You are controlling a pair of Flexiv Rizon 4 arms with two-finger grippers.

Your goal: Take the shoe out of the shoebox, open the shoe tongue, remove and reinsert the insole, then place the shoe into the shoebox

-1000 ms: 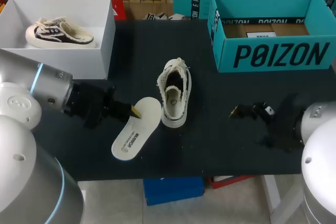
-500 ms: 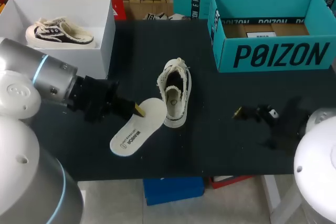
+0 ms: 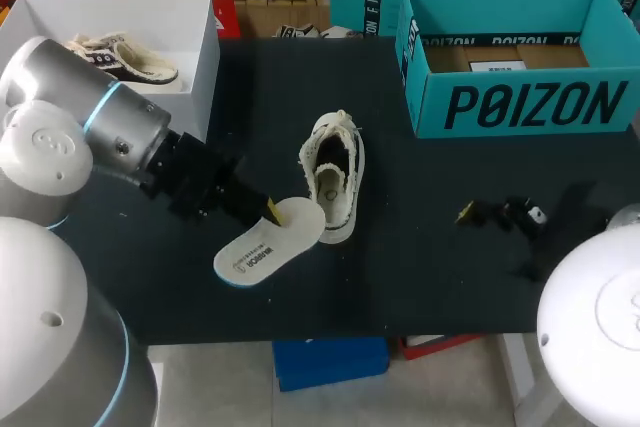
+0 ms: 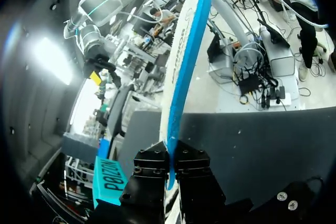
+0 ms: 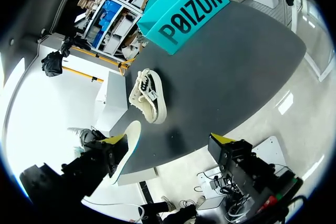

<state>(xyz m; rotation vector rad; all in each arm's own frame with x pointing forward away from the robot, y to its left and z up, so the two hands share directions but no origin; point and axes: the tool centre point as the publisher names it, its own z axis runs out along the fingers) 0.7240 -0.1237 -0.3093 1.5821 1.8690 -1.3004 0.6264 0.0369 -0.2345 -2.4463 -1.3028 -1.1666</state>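
**Insole swung in toward the shoe, reinsert about to start**

- White box (image 3: 196, 97) sat well behind the left fingers, with a second shoe (image 3: 128, 63) in it. Not touched.
- Left gripper (image 3: 271, 211) was clamped on the insole (image 3: 262, 245). In the wrist view both fingers pinched its edge, and the insole (image 4: 184, 66) ran straight out ahead of them, blue underside showing.
- Over the last second the left arm came in and up. The insole rose and turned, and its far end closed from just beside the shoe (image 3: 335, 179) to right at the shoe's near end.
- Judgement: insole is out and now going back in. The boxing step hasn't started.
- Right gripper (image 5: 169, 140) had its fingers wide apart, holding nothing. It backed off slightly, shoe well ahead of it.
- Teal shoebox (image 3: 520, 107) was off to the side, beyond the right fingers, no shoe inside.

Hard to make out:
- Couldn't tell whether the insole tip touched the shoe or just overlapped it.
- Shoe opening was dark, so tongue position was unclear.
- Left yellow tips were hidden in its own wrist view.
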